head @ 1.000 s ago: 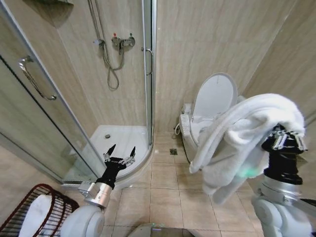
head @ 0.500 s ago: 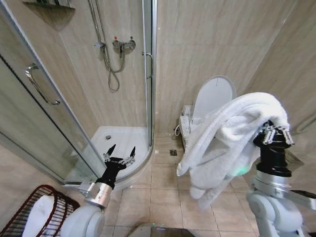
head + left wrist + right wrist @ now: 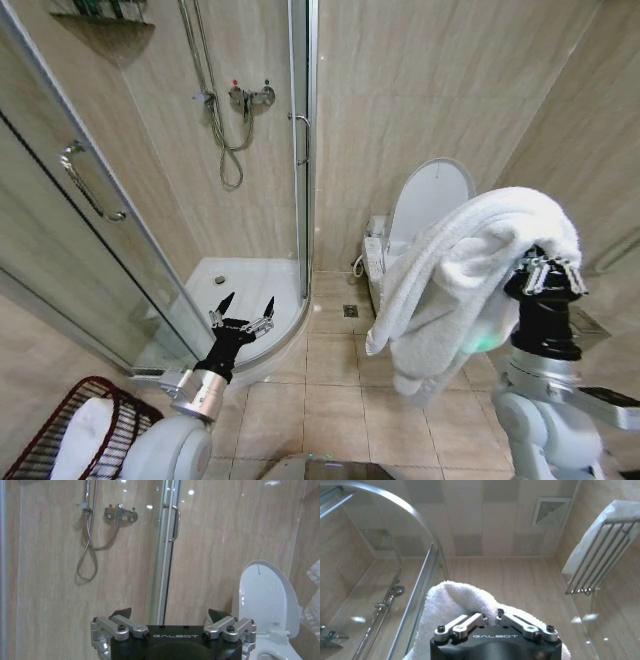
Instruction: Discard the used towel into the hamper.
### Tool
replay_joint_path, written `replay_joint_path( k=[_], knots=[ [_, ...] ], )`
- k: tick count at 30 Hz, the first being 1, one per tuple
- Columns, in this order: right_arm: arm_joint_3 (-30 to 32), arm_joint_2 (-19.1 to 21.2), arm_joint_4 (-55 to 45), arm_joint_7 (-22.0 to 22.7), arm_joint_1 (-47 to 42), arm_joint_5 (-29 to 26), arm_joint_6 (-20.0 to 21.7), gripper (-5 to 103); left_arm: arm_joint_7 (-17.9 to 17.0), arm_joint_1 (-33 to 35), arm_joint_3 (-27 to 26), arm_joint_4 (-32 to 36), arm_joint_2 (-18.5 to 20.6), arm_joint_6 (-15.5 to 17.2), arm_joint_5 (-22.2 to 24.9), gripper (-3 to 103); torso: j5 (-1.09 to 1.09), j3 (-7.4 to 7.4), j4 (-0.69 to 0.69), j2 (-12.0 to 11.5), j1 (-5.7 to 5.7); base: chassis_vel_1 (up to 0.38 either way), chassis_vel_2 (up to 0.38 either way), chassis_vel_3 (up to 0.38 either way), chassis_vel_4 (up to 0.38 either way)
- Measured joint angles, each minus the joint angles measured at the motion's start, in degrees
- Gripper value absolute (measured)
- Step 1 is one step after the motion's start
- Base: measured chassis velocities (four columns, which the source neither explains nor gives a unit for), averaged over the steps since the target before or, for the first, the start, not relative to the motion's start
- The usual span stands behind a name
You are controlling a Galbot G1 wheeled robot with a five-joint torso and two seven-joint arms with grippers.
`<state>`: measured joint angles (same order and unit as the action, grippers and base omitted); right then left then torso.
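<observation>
The towel hides most of the toilet bowl and part of the right gripper. The hamper is cut off by the frame's bottom-left corner, its base unseen.

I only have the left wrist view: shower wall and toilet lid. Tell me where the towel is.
Observer: The white towel is draped over the right gripper, raised on the robot's right.
Operator: Confirm the grip.
Observer: In the right wrist view its fingers are shut on a fold of towel.
Operator: Locate the hamper.
Observer: The hamper stands on the floor at the robot's left, nearer the robot than the open left gripper, with something white in it.
</observation>
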<state>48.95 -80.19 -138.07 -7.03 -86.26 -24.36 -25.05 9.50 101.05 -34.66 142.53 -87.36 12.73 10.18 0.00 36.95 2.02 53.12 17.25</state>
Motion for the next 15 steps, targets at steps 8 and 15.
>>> replay_joint_path(
  k=[8,15],
  knots=[
    [0.08,0.40,-0.47,0.20,0.06,-0.24,-0.66,3,0.00,0.00,0.00,0.00,0.00,0.00,0.00,100,0.00,1.32,0.00,2.28,0.96,0.000,0.000,0.000,0.000],
    [0.50,2.14,-1.48,1.41,0.95,-0.62,-0.02,3,0.00,0.00,0.00,0.00,0.00,0.00,0.00,100,0.00,2.66,0.00,4.81,2.12,0.000,0.000,0.000,0.000]
  ],
)
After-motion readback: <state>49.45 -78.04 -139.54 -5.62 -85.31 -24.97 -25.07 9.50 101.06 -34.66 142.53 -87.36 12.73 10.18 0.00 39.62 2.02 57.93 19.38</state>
